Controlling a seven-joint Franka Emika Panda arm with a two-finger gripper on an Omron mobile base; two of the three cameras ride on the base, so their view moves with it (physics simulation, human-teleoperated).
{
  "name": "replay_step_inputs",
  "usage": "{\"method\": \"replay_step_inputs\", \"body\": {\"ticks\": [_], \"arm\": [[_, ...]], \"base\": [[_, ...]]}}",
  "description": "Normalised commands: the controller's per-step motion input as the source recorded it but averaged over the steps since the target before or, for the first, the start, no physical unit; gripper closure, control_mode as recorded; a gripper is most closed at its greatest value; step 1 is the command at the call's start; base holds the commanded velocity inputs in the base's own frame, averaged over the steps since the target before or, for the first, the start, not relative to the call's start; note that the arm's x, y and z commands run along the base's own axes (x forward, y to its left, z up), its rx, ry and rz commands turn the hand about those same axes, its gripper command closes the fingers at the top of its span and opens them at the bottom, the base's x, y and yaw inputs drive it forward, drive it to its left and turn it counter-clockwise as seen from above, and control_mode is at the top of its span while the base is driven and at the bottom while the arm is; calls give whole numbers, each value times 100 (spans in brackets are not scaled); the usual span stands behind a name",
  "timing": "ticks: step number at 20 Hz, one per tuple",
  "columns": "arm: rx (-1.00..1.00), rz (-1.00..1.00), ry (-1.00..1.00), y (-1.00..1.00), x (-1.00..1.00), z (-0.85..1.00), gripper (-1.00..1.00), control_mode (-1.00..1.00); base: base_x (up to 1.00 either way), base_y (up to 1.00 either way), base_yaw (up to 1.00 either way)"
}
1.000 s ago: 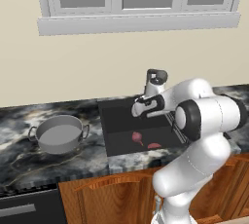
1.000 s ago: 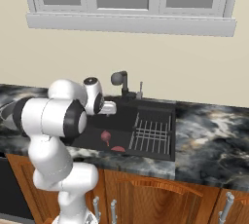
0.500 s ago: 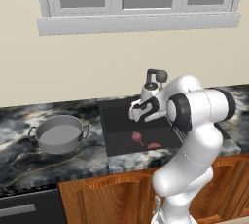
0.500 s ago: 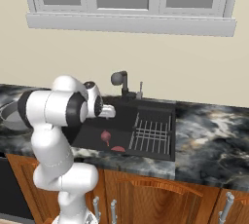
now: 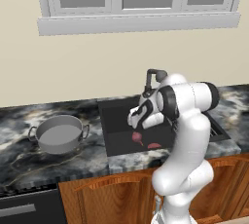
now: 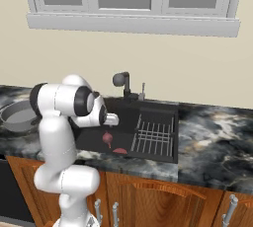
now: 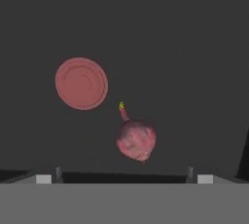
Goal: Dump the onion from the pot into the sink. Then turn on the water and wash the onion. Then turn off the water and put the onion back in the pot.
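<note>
The onion point(image 7: 136, 139), a small purplish-red bulb with a thin stem, lies on the floor of the black sink point(image 5: 115, 121). It also appears in the base views point(image 5: 137, 137) point(image 6: 106, 138). My gripper point(image 7: 124, 178) hangs open just above it, pointing down into the basin, with nothing between its fingertips point(image 7: 44, 178); its hand point(image 5: 133, 119) sits over the sink's middle. The grey pot point(image 5: 59, 134) stands on the counter left of the sink, apart from the arm, and shows at the left edge of the right base view point(image 6: 17, 116).
A flat pink-red round slice point(image 7: 81, 83) lies on the sink floor beside the onion point(image 5: 154, 145). A dark wire rack point(image 6: 154, 134) fills the sink's right part. The black tap point(image 5: 151, 79) rises behind the basin. A windowsill runs along the wall above.
The hand has swung down and slightly left from beside the tap into the basin, over the onion. The jaws stayed open. Onion, slice and pot have not moved.
</note>
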Motion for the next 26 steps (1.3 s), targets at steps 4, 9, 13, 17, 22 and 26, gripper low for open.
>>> {"method": "replay_step_inputs", "body": {"ticks": [4, 9, 13, 17, 22, 26], "arm": [[1, 3, 1, 0, 26, -46, -100, -100], [0, 3, 1, 0, 31, -40, -100, -100], [0, 3, 2, 0, 31, -41, -100, -100], [0, 4, 5, 0, 26, -44, -100, -100], [0, 4, 6, 3, 15, -43, -100, -100], [0, 1, 3, 16, 1, -32, -100, -100]], "base": [[0, 0, 0], [0, 0, 0], [0, 0, 0], [0, 0, 0], [0, 0, 0], [0, 0, 0]]}}
